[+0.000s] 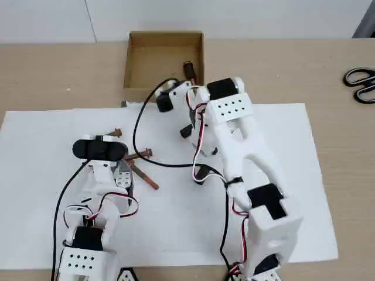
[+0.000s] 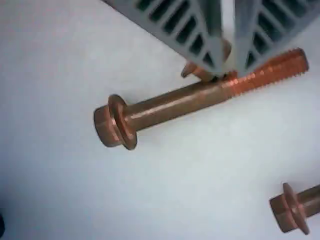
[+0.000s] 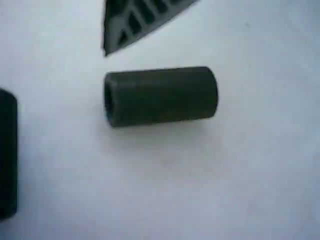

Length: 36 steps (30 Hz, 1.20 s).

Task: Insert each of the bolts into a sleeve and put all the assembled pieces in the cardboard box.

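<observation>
A pale wooden worktop [image 1: 53,70] carries a white paper sheet [image 1: 47,152], with the cardboard box [image 1: 136,58] at its far edge and scissors [image 1: 360,82] off to one side. In the box, against one wall, lies what looks like one assembled piece [image 1: 188,69]. The left gripper [image 2: 227,70] stands over the loose bolts on the paper, its jaws drawn narrow with only a slit between them, tips at a bolt [image 2: 170,105] where its thread begins. I cannot tell whether they pinch it. A second bolt [image 2: 292,210] lies nearby. The right gripper [image 3: 125,35] sits just beside a dark sleeve [image 3: 160,96] lying on its side on the paper, not touching it. One jaw shows, so I cannot tell how wide it stands. Another sleeve [image 3: 7,155] lies near. The step in hand appears to be picking up a bolt and a sleeve for mating. Next, each arm likely needs a firm hold, and then bolt tip and sleeve bore must line up closely.
</observation>
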Motion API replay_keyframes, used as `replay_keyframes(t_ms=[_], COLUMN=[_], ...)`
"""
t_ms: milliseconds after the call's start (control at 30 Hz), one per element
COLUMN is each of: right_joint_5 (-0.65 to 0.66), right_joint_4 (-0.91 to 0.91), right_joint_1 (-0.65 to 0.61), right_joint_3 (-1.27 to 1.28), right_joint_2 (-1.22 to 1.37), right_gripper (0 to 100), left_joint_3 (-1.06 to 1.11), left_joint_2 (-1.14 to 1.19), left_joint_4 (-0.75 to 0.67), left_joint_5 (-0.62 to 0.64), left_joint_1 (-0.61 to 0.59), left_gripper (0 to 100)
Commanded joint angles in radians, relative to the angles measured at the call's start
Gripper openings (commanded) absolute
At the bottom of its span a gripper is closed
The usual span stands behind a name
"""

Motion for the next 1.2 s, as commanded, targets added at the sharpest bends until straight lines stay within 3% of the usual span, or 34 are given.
replay_keyframes(t_ms=[0,467,900,1067,1167], right_joint_5=[0.066,0.167,0.183,0.183,0.183], right_joint_4=[-0.054,-0.163,-0.177,-0.179,-0.171], right_joint_1=[0.002,0.03,0.045,0.045,0.044], right_joint_3=[-0.003,-0.005,-0.005,-0.005,-0.005], right_joint_2=[0.01,0.136,0.24,0.262,0.255], right_gripper=[15.8,15.8,15.1,2.4,1.0], left_joint_3=[-0.005,-0.005,-0.005,-0.005,-0.005], left_joint_2=[-0.011,-0.011,-0.011,-0.011,-0.011], left_joint_4=[-0.026,-0.026,-0.026,-0.026,-0.026], left_joint_5=[0.0,0.0,0.0,0.0,0.0], left_joint_1=[-0.008,-0.008,-0.008,-0.008,-0.008], left_gripper=[1,1,1,1,1])
